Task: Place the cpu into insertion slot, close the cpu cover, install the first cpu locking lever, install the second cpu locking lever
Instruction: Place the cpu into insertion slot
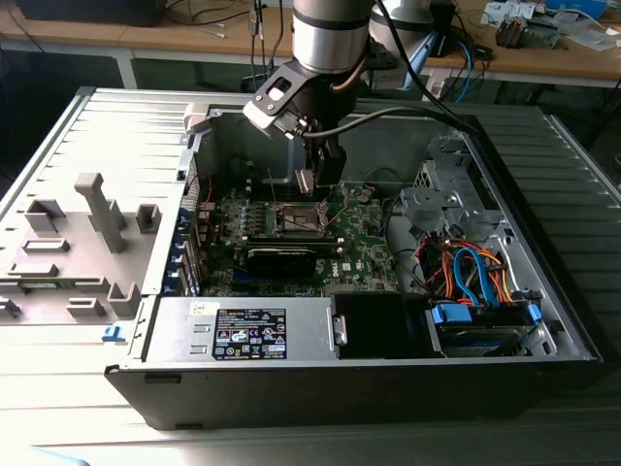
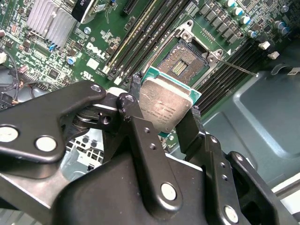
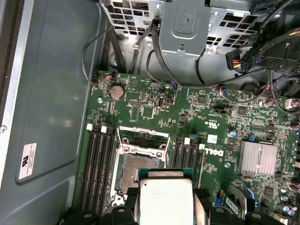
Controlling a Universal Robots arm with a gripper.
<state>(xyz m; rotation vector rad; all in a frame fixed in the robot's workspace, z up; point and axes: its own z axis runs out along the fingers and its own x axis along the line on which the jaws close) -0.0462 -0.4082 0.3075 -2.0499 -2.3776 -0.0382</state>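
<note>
Gripper (image 2: pixel 165 101) is closed on the cpu (image 2: pixel 164 112), with one finger on each of two opposite edges. Hazard: the grip bears on thin edges only, so the chip can slip or tilt. A skewed or offset descent would probably catch the socket rim or damage the contacts in the insertion slot (image 3: pixel 140 174). The cpu sits between the fingers, above the motherboard (image 3: pixel 211 108), near the open slot but not touching it. The cpu cover (image 3: pixel 143 137) is swung back.

Ribbed grey table (image 1: pixel 58 408), open computer case (image 1: pixel 291 388) on it, grey holders (image 1: pixel 102 209) alongside
</note>
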